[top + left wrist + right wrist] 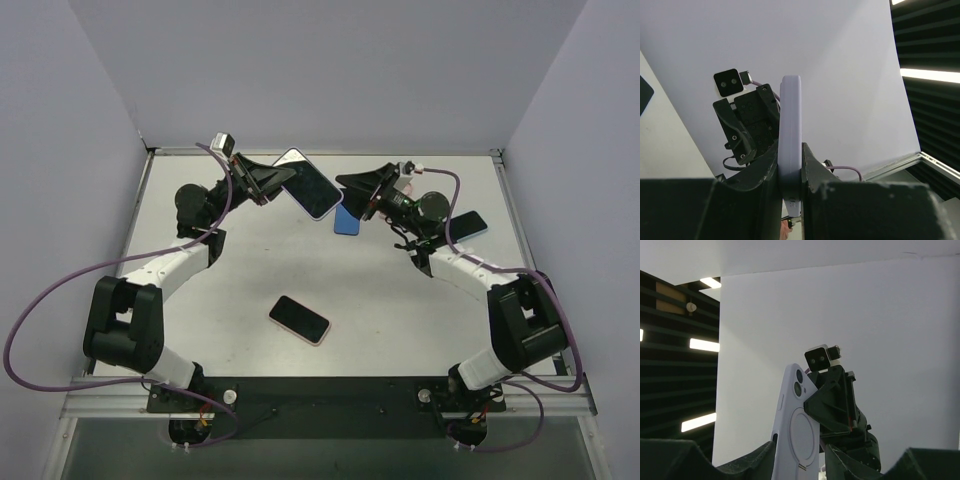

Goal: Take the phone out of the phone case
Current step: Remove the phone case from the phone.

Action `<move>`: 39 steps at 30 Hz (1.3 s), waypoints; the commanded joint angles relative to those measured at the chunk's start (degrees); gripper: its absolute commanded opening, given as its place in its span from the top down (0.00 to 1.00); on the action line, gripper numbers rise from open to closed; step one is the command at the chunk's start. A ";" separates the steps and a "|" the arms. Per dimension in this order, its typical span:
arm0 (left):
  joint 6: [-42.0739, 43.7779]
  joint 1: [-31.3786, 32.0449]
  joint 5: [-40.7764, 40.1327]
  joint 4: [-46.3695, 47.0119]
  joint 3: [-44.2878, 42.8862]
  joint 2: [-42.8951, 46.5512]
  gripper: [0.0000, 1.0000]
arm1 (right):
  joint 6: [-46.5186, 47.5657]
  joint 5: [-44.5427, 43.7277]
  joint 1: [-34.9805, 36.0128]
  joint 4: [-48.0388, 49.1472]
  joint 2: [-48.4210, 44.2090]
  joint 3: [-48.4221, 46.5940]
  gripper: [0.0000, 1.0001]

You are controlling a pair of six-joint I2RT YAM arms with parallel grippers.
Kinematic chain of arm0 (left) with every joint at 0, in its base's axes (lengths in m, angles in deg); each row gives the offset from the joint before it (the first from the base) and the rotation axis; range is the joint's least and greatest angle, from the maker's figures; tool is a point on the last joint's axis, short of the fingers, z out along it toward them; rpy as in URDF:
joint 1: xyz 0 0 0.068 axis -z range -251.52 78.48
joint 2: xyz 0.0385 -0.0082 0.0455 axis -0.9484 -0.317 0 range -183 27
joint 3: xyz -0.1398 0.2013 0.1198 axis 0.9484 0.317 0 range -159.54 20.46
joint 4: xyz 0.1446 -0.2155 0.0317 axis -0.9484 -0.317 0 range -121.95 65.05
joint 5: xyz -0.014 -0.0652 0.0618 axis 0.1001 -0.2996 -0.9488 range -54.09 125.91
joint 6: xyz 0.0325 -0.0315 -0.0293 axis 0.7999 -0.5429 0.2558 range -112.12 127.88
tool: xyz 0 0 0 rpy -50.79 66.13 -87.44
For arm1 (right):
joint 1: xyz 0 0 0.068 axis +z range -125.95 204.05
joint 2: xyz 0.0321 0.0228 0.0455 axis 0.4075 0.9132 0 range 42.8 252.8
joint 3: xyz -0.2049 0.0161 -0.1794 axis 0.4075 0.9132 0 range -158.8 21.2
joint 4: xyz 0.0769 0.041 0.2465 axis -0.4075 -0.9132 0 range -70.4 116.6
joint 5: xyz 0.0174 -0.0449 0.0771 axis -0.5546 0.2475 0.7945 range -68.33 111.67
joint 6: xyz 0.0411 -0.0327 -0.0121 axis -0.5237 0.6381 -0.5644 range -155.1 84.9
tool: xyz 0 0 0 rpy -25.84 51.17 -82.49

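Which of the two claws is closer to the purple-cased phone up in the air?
Left. The left gripper is clamped on one end of the phone; the right gripper sits at its other end, fingers either side, contact unclear.

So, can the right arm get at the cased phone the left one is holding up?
Likely yes. The left gripper holds the lavender-cased phone up by one end; its free end sits between the right gripper's jaws, nothing in the way. Whether they touch it is unclear.

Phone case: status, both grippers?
Left gripper shut on cased phone, held aloft. Right gripper at its end, grip unclear. Not extracted yet. No obstruction.
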 commanded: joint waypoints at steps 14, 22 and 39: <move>-0.03 -0.66 -2.54 2.01 -0.69 0.76 1.00 | 5.84 -7.41 0.57 22.63 -8.34 7.47 0.61; -0.29 -0.66 -2.54 2.53 -0.07 0.23 1.00 | 6.38 -6.10 0.66 22.46 -8.52 5.98 0.60; 0.15 -0.66 -2.54 1.75 0.02 -0.12 1.00 | 7.26 -4.87 2.77 22.55 -7.81 4.40 0.69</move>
